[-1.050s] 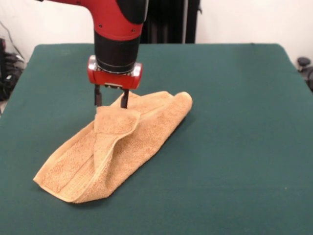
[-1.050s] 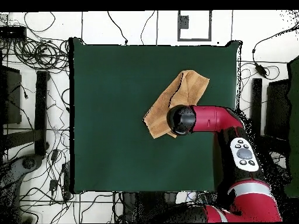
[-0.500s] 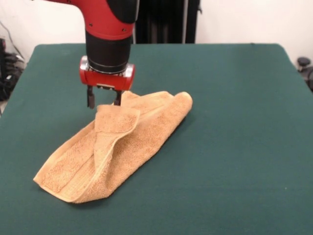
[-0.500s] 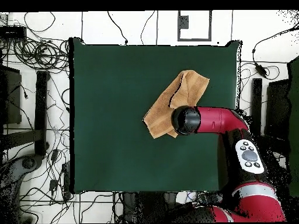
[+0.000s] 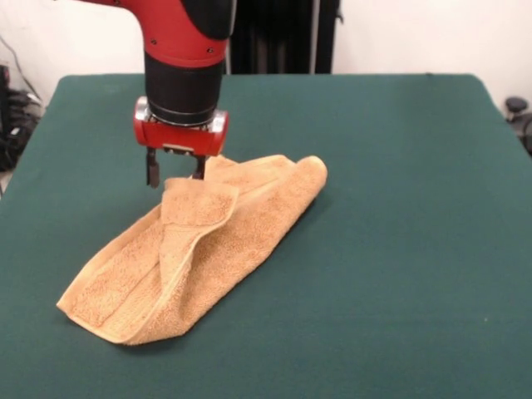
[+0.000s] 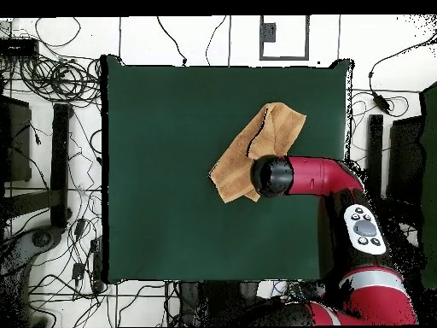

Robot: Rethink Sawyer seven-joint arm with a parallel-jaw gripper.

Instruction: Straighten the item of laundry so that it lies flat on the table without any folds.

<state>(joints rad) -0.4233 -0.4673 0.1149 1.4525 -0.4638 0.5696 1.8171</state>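
The towel point(image 5: 195, 249) lies folded lengthwise on the table point(image 5: 399, 249). The gripper point(image 5: 175, 174) hangs open and empty just above its raised flap. That top flap's edge should be pinched alone, then drawn outward low.

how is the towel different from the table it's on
The towel is tan-orange terry; the table is covered in dark green cloth. The towel is small, the table far larger. The towel lies folded and bunched, with a flap raised by the gripper; the table's cover lies flat. Both are fabric surfaces.
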